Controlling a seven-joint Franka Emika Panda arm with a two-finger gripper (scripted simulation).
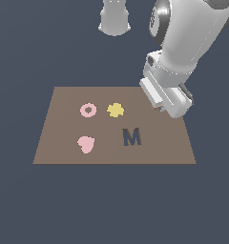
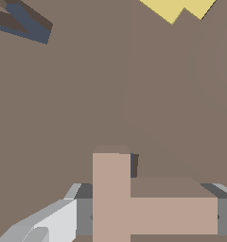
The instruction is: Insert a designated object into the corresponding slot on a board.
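2 grey fingers (image 2: 84,215) pinch the tan T-shaped block (image 2: 134,208) between them, and the gripper (image 1: 170,110) sits low over the far right part of the brown board (image 1: 64,143), right of the yellow flower (image 1: 115,110) and beyond the navy M (image 1: 131,137). Only 1 dark sliver of the slot (image 2: 133,164) shows beside the block's stem, so any small offset or twist on release could, by this reading, catch an edge on the rim and leave the block tilted instead of seated.
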